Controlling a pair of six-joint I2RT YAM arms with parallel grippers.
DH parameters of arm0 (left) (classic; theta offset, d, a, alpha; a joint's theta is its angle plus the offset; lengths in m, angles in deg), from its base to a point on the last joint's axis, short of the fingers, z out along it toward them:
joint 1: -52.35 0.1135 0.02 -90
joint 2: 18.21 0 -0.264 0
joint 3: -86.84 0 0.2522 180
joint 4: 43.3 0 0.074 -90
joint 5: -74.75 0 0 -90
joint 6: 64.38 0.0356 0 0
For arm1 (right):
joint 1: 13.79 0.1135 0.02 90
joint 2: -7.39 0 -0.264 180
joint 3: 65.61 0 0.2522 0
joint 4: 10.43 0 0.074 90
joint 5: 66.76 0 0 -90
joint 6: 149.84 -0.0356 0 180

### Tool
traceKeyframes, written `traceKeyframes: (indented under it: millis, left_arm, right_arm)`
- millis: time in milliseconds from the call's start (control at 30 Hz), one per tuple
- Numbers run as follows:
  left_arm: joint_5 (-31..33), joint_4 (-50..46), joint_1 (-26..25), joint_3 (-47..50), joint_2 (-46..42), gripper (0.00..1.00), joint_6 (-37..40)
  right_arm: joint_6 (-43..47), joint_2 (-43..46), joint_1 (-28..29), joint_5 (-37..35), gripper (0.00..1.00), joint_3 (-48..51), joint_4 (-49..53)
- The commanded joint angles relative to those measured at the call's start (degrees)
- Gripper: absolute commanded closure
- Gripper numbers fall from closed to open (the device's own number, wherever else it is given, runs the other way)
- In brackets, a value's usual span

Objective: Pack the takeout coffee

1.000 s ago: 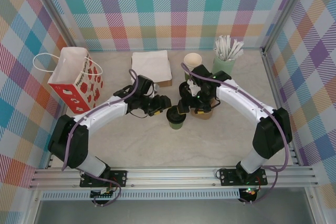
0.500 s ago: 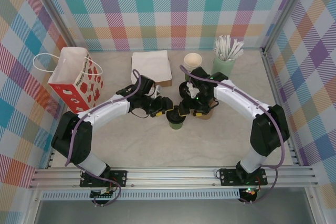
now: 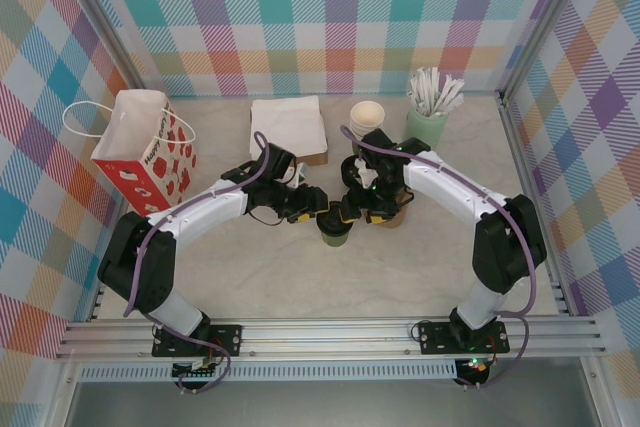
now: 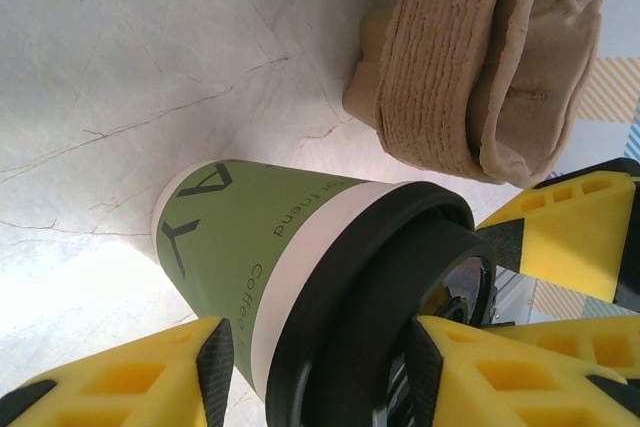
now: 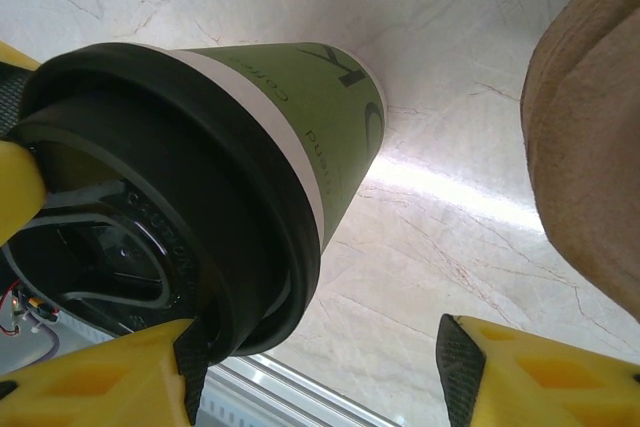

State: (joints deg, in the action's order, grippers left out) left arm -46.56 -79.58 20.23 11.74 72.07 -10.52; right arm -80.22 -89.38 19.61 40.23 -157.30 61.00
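Observation:
The takeout coffee (image 3: pixel 336 232), a dark green cup with a black lid, stands mid-table between both arms. My left gripper (image 3: pixel 322 213) reaches it from the left. In the left wrist view the cup (image 4: pixel 250 237) lies between the yellow fingers of that gripper (image 4: pixel 310 377); the jaws straddle the lid, with a sliver of table still showing beside one pad. My right gripper (image 3: pixel 346 213) comes in from the right. In the right wrist view one finger of the right gripper (image 5: pixel 315 377) rests against the lid of the cup (image 5: pixel 320 107), and the other finger stands far off.
A red-and-white paper bag (image 3: pixel 145 152) stands open at the left. White napkins (image 3: pixel 288 127), a stack of lidless cups (image 3: pixel 367 115) and a mint holder of white sticks (image 3: pixel 430 112) line the back. A brown pulp carrier (image 4: pixel 480 57) sits just right of the cup.
Both grippers have stayed close to the cup, the left one with its fingers flanking the lid. Both pairs of jaws have narrowed.

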Motion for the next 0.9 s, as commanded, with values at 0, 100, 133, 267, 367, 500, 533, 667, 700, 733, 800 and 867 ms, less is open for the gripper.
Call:
traceKeyframes:
  millis: [0, 100, 133, 267, 367, 500, 533, 667, 700, 733, 800, 867]
  left_arm:
    - [1.3, -5.7, 0.0, -0.1, 1.5, 0.51, 1.8]
    - [2.1, -6.6, 0.0, 0.6, 1.7, 0.52, 2.0]
    - [2.4, -6.8, 0.0, 0.8, 1.7, 0.52, 2.0]
    - [3.9, -8.1, -0.1, 1.5, 2.1, 0.57, 2.5]
    - [4.7, -9.3, -0.1, 2.2, 2.3, 0.58, 3.1]
    - [5.6, -10.1, -0.2, 3.5, 2.6, 0.58, 3.6]
    - [5.7, -10.1, -0.2, 3.8, 2.6, 0.59, 3.7]
    - [6.6, -10.5, -0.2, 4.9, 2.9, 0.61, 4.2]
    - [6.8, -10.7, -0.2, 5.1, 3.1, 0.62, 4.4]
    - [7.1, -10.8, -0.2, 5.3, 3.3, 0.62, 4.5]
    - [7.9, -10.9, -0.3, 5.8, 3.5, 0.63, 4.6]
    - [8.2, -10.8, -0.3, 6.0, 3.9, 0.63, 4.7]
  right_arm:
    - [-0.2, -2.1, 0.3, -1.7, 0.37, 1.3, 1.2]
    - [-0.3, -2.4, 0.5, -2.3, 0.37, 1.8, 1.5]
    - [-0.4, -2.4, 0.5, -2.6, 0.38, 2.0, 1.5]
    - [-0.2, -2.9, 0.6, -3.4, 0.38, 2.2, 2.0]
    - [-0.1, -3.2, 0.5, -4.1, 0.39, 2.4, 2.5]
    - [0.1, -3.5, 0.5, -4.7, 0.38, 2.6, 3.0]
    - [0.1, -3.6, 0.5, -4.9, 0.38, 2.6, 3.2]
    - [0.4, -4.2, 0.5, -5.7, 0.38, 2.7, 3.9]
    - [0.5, -4.4, 0.5, -5.8, 0.38, 2.8, 4.1]
    - [0.5, -4.5, 0.5, -5.9, 0.38, 2.8, 4.1]
    - [0.6, -4.8, 0.5, -6.0, 0.39, 2.8, 4.3]
    - [0.8, -5.2, 0.5, -6.3, 0.39, 2.8, 4.6]
